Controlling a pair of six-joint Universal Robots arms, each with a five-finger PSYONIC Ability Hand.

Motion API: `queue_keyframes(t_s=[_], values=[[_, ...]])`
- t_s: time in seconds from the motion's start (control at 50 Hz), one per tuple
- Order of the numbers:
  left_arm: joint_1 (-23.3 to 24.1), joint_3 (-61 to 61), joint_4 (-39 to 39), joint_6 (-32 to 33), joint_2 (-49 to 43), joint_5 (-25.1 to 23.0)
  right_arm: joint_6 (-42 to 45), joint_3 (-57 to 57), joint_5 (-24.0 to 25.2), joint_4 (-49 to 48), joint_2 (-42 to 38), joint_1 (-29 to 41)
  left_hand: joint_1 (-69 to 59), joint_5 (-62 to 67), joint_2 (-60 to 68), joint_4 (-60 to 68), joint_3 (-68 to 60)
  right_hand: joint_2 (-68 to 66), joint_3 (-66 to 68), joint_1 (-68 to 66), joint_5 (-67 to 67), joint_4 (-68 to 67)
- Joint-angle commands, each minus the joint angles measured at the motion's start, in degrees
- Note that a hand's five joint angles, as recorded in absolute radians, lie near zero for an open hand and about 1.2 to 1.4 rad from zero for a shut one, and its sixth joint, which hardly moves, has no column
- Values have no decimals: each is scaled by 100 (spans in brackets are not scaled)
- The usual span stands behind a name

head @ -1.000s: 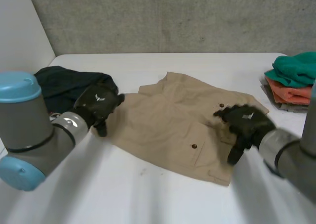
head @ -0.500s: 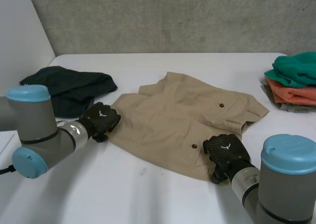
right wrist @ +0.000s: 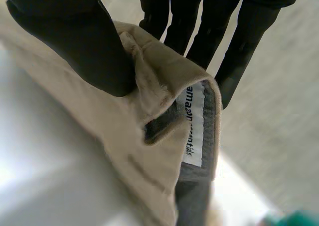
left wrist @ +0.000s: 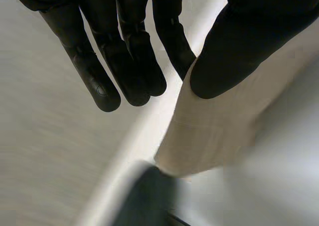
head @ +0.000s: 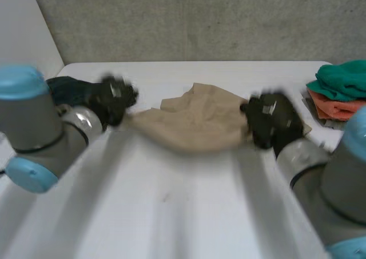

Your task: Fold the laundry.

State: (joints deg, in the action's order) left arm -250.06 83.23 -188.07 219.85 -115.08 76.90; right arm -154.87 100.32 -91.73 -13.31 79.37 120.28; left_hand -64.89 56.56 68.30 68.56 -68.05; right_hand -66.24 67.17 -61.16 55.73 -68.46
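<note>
Pinches tan shorts [head: 197,124] half-lifted off the table [head: 171,213], thinly at one edge with left hand [head: 111,99], firmly at the waistband [right wrist: 197,111] with right hand [head: 271,119]; risks dropping the left edge mid-swing

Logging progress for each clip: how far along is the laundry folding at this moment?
Done, it seems: the teal garment and orange garment lie stacked at the right of the table. In hand: the left hand and right hand each pinch an end of the tan shorts, lifted mid-swing. Left: spreading the shorts flat and folding them, then the dark garment lying crumpled beside the left hand.
</note>
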Motion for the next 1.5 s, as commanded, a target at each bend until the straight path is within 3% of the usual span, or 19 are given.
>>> queue_keyframes(t_s=[0.02, 0.12, 0.26, 0.52, 0.6, 0.66, 0.68, 0.7, 0.72, 0.74, 0.76, 0.78, 0.88, 0.96, 1.04, 1.2, 1.34, 1.44, 1.5], values=[[160, -280, -818, -1277, 2348, 791, 176, -1953, 59, 1286, 983, -66, -1511, 1344, 1170, 1144, -1195, -1376, 1283, -1884, 1427, -1154], [168, -797, -1020, -1559, 3175, 967, 158, -3279, 120, 1779, 1220, -66, -1511, 1344, 1170, 1144, -1195, -1376, 1283, -1884, 1427, -1154], [221, -1818, -977, -1568, 2764, 1046, 158, -3967, 103, 1815, 967, -162, -1511, 1344, 1170, 1144, -1195, -1376, 1283, -1884, 1427, -1154], [318, -3180, -696, -1481, -355, 1064, -140, -4090, 103, 1683, -1239, -373, -1511, 1344, 1170, 1144, -1195, -1376, 1283, -1884, 1427, -1154], [344, -3760, -696, -1296, -1296, 1064, -158, -4240, -64, 1078, -2030, -470, -1511, 1344, 1170, 1144, -1195, -1376, 1283, -1884, 1427, -1154], [405, -4478, -687, -1095, -2023, 1081, -70, -4345, -475, 359, -2600, -505, -1511, 1344, 1170, 1144, -1195, -1376, 1283, -1884, 1427, -1154], [423, -4812, -652, -1050, -2297, 1107, -53, -4354, -591, 173, -2716, -505, -947, 780, 606, 580, -631, -883, 790, -1390, 933, -661], [432, -5086, -599, -1033, -2517, 1125, 43, -4380, -740, -186, -2934, -488, 607, -775, -948, -974, 924, 2852, -2945, 2345, -2802, 3074], [432, -5236, -564, -1032, -2632, 1143, 88, -4381, -785, -294, -2997, -470, 1655, -1823, -1996, -2023, 1972, 4672, -4765, 4164, -4621, 4894], [450, -5360, -503, -1041, -2712, 1178, 201, -4320, -803, -443, -3076, -435, 2682, -2849, -3023, -3049, 2998, 5624, -5717, 5116, -5573, 5846], [458, -5491, -363, -1041, -2782, 1300, 246, -4276, -777, -453, -3086, -426, 4574, -4741, -4915, -4941, 4890, 5624, -5717, 5116, -5573, 5846], [476, -5501, -309, -1041, -2783, 1388, 264, -4249, -759, -444, -3060, -426, 5275, -5443, -5616, -5643, 5592, 5624, -5717, 5116, -5573, 5846], [608, -5379, 7, -1067, -2616, 1723, 273, -3758, -513, -374, -2534, -426, 5451, -5618, -5792, -5818, 5767, 5624, -5717, 5116, -5573, 5846], [678, -4695, 411, -1059, -2151, 1925, 343, -3108, 153, 186, -1726, -470, 5401, -5568, -5742, -5768, 5717, 5624, -5717, 5116, -5573, 5846], [713, -3222, 894, -1067, -1073, 1969, 361, -2660, 760, 1099, -1303, -549, 5317, -5484, -5658, -5684, 5633, 5624, -5717, 5116, -5573, 5846], [871, 3, 1177, -1111, 773, 1943, 614, -1571, 1271, 2429, -784, -1093, 4511, -4678, -4852, -4878, 4827, 3987, -4080, 3479, -3937, 4209], [1109, 2124, 1176, -1146, 1593, 1916, 1432, -305, 1719, 1843, -695, -1428, 3351, -3518, -3692, -3718, 3667, 2861, -2954, 2353, -2810, 3083], [1179, 2874, 1203, -1418, 1620, 1899, 1451, 259, 1843, 1244, -713, -1472, 2274, -2441, -2615, -2641, 2590, 2236, -2329, 1728, -2185, 2458], [1179, 3251, 1150, -1673, 1585, 1890, 1450, 593, 1974, 841, -739, -1490, 2622, -2790, -2963, -2989, 2939, 2049, -2142, 1541, -1999, 2271]])
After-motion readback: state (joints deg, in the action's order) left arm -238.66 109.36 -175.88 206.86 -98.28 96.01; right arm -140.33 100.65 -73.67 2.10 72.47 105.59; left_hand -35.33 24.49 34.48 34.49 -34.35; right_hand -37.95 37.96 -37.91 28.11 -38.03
